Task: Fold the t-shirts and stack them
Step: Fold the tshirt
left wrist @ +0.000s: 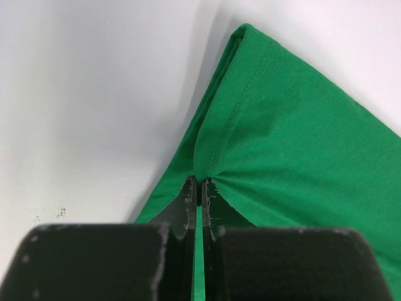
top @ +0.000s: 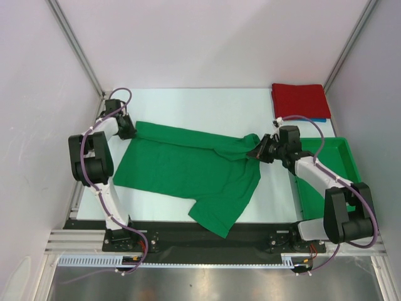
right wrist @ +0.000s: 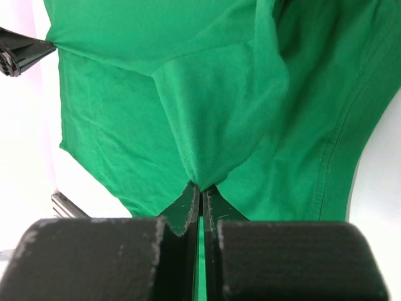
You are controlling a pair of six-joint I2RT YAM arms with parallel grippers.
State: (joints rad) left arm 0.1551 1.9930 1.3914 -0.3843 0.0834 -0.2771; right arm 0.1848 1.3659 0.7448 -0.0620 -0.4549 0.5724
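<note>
Your left gripper (top: 131, 130) and right gripper (top: 258, 152) are both pinched tight on the green t-shirt (top: 188, 169), stretched over the table (top: 207, 103) between them. The red t-shirt (top: 297, 100) sits folded far right.

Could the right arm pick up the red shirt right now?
Probably not yet. The right gripper is shut on the green shirt, so it's busy. The red shirt lies folded at the far right corner, uncovered and near that arm, so after letting go it could likely get there.
</note>
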